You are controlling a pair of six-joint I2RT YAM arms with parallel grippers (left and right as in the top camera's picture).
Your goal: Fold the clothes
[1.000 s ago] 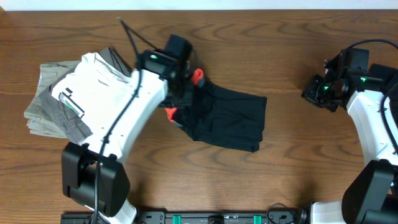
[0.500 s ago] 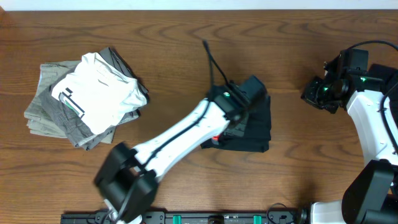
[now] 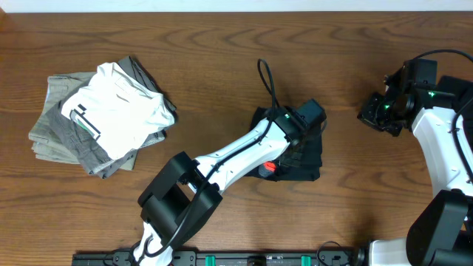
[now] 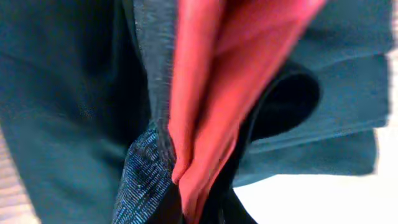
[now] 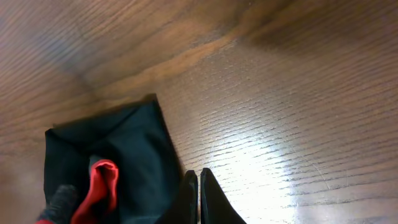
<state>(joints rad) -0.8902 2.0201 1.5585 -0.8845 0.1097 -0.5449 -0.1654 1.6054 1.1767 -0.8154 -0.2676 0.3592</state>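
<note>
We see the dark garment (image 3: 309, 161) folded into a compact block near the centre of the table (image 3: 222, 59), well right of a pile of folded clothes (image 3: 103, 118). The left gripper (image 4: 186, 177) lies on it, its black fingers pinching a bunched fold of the cloth. The right gripper (image 5: 198, 196) hangs over bare wood to the right, its fingers pressed together and empty.

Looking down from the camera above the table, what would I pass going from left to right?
Pile of folded grey and white clothes → black cloth garment → right arm's black gripper
</note>
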